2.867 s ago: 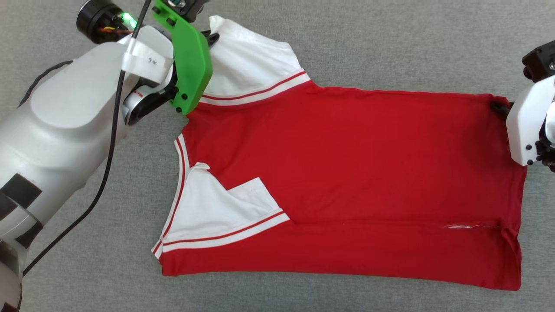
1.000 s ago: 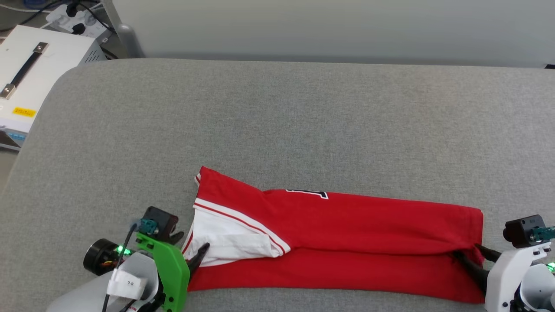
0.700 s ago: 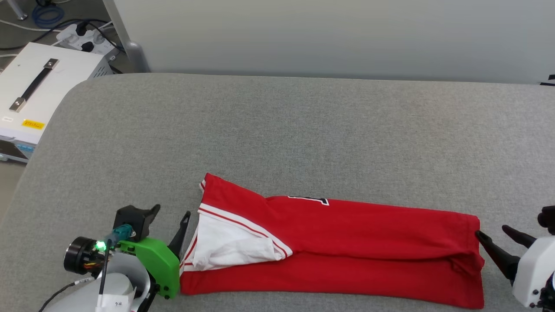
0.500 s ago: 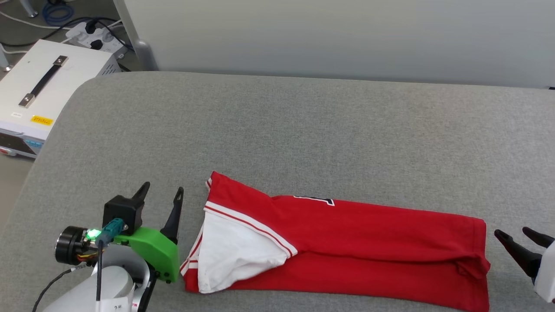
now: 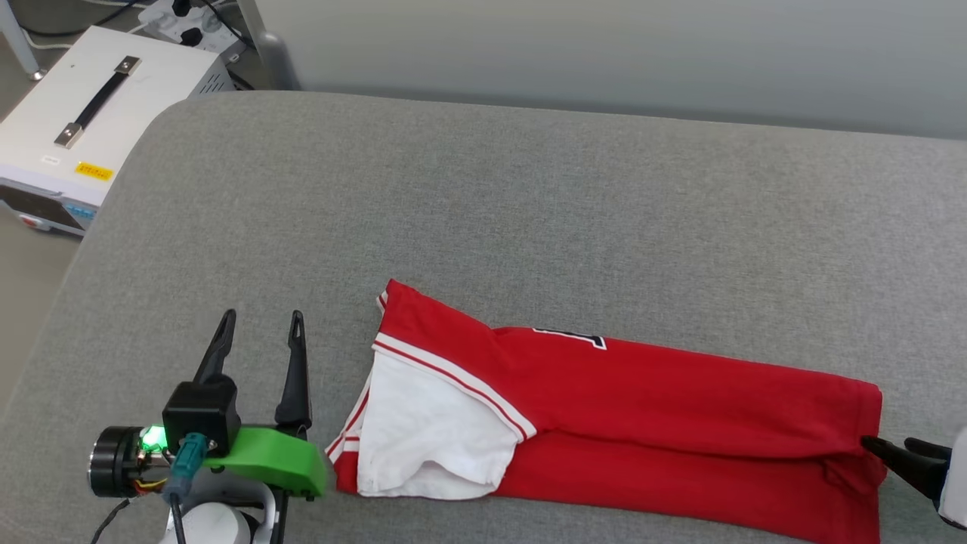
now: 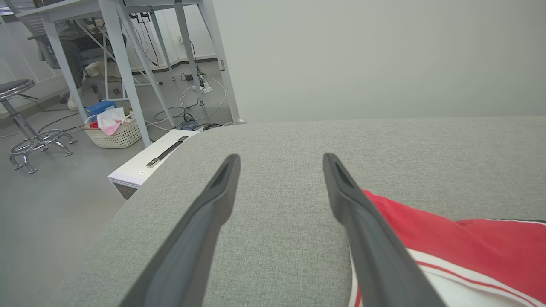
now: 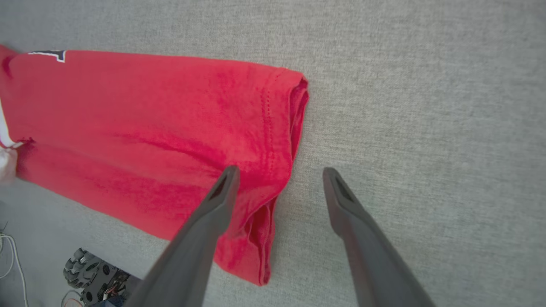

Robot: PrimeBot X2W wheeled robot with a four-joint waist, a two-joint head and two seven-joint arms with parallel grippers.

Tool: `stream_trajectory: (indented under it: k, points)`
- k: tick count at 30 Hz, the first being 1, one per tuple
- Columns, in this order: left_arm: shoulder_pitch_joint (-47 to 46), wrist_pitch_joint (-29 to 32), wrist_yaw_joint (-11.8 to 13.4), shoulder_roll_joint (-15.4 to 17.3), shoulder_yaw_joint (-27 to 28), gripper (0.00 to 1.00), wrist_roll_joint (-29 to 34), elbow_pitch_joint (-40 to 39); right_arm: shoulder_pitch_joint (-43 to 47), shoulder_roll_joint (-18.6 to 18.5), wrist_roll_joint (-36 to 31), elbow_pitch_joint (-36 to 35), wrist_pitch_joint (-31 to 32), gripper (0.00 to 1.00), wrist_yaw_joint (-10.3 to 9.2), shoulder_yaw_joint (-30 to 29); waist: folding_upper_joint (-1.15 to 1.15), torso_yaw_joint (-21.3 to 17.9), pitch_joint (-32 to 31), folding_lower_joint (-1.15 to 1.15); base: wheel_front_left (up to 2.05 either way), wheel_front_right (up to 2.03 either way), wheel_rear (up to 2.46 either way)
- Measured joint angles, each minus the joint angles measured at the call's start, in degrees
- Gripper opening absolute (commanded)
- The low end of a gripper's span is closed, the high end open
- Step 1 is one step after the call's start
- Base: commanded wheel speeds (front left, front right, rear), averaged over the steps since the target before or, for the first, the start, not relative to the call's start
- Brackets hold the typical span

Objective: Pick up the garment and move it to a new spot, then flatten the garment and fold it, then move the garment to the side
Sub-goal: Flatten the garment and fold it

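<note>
Garment on pad, white case beyond

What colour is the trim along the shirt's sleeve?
Red-and-white stripes: the trim edges the white sleeve of the garment. Head view shows it best.

— What do we see of the garment?
— We see a red T-shirt folded lengthwise into one long band, lying flat near the front edge of the grey tabletop.
— And its ends?
— At our left end a white sleeve with red-and-white striped trim lies on top. Black, white-outlined lettering peeks out at the far fold, and the right end is slightly bunched.
</note>
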Motion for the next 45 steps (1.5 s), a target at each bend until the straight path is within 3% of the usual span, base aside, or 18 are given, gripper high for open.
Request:
stream_trajectory:
  k: [11, 22, 23, 24, 34, 41, 45]
  points:
    - [3.6, 0.0, -7.4, -10.6, 9.2, 1.00, 10.3, 1.4, -3.9, 3.3, 1.1, 5.1, 0.7, 1.00, -0.01, 3.1, 0.00, 2.4, 3.3, 0.00, 0.00, 0.00, 0.00]
    - [5.4, 0.0, -12.9, -17.3, 15.7, 1.00, 17.7, 2.7, -4.3, 3.6, 3.2, 4.5, -0.1, 1.00, -0.08, 7.9, 0.00, 3.1, 3.6, 0.00, 0.00, 0.00, 0.00]
    - [5.6, 0.0, -13.3, -17.8, 16.2, 1.00, 18.3, 2.7, -4.3, 3.5, 3.3, 4.6, -0.3, 0.85, -0.08, 8.3, 0.00, 3.1, 3.5, 0.00, 0.00, 0.00, 0.00]
    - [5.7, 0.0, -13.7, -18.3, 16.7, 1.00, 19.0, 2.8, -4.4, 3.2, 3.3, 4.6, -0.9, 0.00, -0.08, 8.6, 0.00, 3.0, 3.4, 0.00, 0.00, 0.00, 0.00]
    - [8.3, 0.0, -17.9, -21.8, 21.5, 1.00, 22.7, 3.2, -4.4, 0.7, 4.0, 7.1, -6.5, 0.00, 0.02, 9.7, 0.00, 2.1, 1.4, 0.00, 0.00, 0.00, 0.00]
    - [9.1, 0.0, -20.3, -22.9, 22.2, 1.00, 24.0, 3.1, -4.4, -4.2, 2.9, 11.5, -9.4, 0.00, 0.01, 6.9, 0.00, 1.5, 0.0, 0.00, 0.00, 0.00, 0.00]
    - [9.4, 0.0, -20.9, -23.5, 22.7, 1.00, 24.6, 3.3, -4.6, -5.1, 2.9, 15.7, -10.2, 0.00, 0.01, 4.5, 0.00, 1.1, -0.7, 0.00, 0.00, 0.00, 0.00]
